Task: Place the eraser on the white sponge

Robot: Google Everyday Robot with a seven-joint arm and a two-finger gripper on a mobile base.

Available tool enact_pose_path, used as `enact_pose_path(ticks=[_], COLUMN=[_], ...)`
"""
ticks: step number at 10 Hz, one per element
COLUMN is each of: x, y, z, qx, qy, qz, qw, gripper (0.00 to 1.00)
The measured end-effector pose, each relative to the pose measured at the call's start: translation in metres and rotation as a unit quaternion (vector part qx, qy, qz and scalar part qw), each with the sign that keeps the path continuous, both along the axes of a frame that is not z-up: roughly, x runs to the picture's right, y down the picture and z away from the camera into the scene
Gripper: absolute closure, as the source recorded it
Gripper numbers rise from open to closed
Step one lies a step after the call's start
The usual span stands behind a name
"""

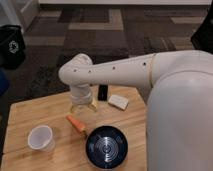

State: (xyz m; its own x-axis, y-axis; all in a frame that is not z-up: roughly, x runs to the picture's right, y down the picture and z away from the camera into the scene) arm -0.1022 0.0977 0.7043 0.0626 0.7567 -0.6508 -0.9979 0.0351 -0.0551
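The eraser [103, 92] is a small black block standing on the wooden table [35, 112], near its far edge. The white sponge [118, 102] lies flat just right of it, close but apart. My gripper [83, 106] hangs from the white arm, pointing down at the table just left of the eraser, with nothing seen in it. An orange carrot-like piece [76, 123] lies just in front of the gripper.
A white cup [41, 137] stands at the front left. A round black ringed bowl [106, 147] sits at the front middle. My large white arm body [177, 110] covers the table's right side. A black bin [11, 45] stands on the carpet at far left.
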Motion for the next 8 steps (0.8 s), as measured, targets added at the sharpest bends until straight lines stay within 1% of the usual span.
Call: enact_pose_path(ticks=[7,8], x=[-0.0002,0.0005], y=[-0.0004,-0.0064], z=[-0.0001,0.0012], qx=[0.000,0.002], qy=[0.000,-0.003], qz=[0.000,0.002], qw=[1.0000,1.0000], gripper=[0.35,0.35])
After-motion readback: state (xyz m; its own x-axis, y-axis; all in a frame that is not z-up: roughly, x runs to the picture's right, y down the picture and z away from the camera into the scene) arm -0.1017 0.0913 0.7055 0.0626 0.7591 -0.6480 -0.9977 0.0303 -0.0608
